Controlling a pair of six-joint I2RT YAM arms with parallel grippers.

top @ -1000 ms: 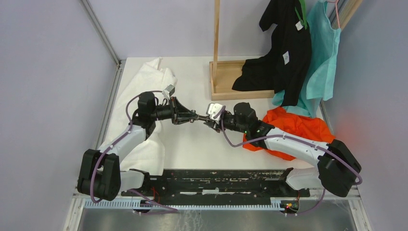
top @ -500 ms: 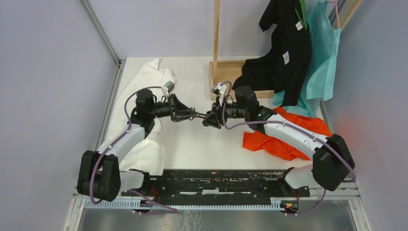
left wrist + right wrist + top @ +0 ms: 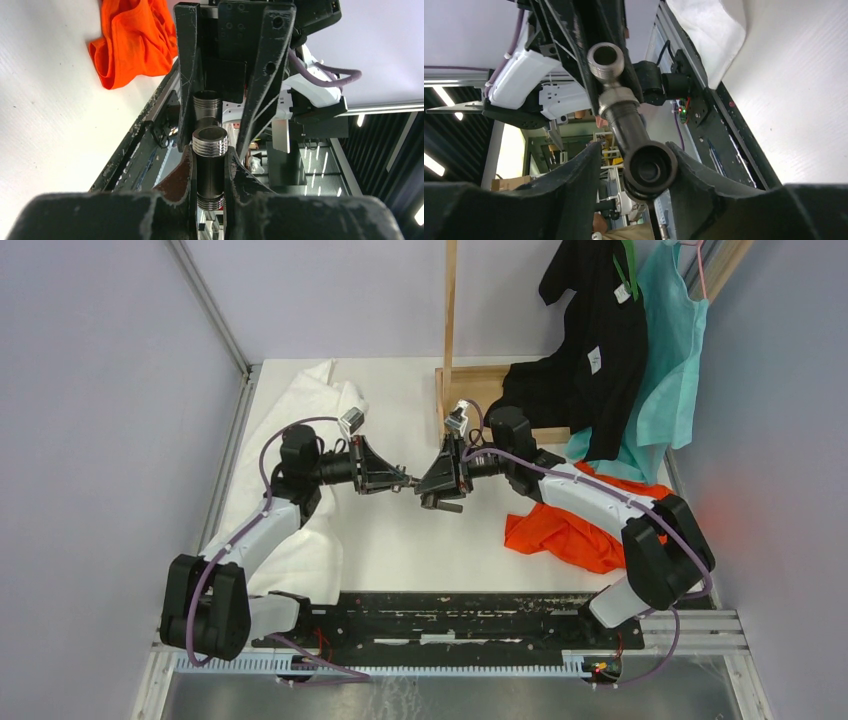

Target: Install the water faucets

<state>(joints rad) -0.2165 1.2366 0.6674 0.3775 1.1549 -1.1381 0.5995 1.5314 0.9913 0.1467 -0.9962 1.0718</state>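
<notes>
Water faucets (image 3: 210, 167): dark threaded metal fittings, carried clear of the white table (image 3: 400, 540) at its middle, between two grippers facing tip to tip. Left gripper (image 3: 210, 160) clamped tight across one threaded barrel; right gripper (image 3: 636, 150) with jaws parted around an open tube end, a gap showing on one side, contact on the other side not certain, and any joint between the pieces not discernible. Nearby: white cloth (image 3: 310, 390) under left arm, orange garment (image 3: 570, 540) beside right arm, wooden stand (image 3: 460, 385) behind.
</notes>
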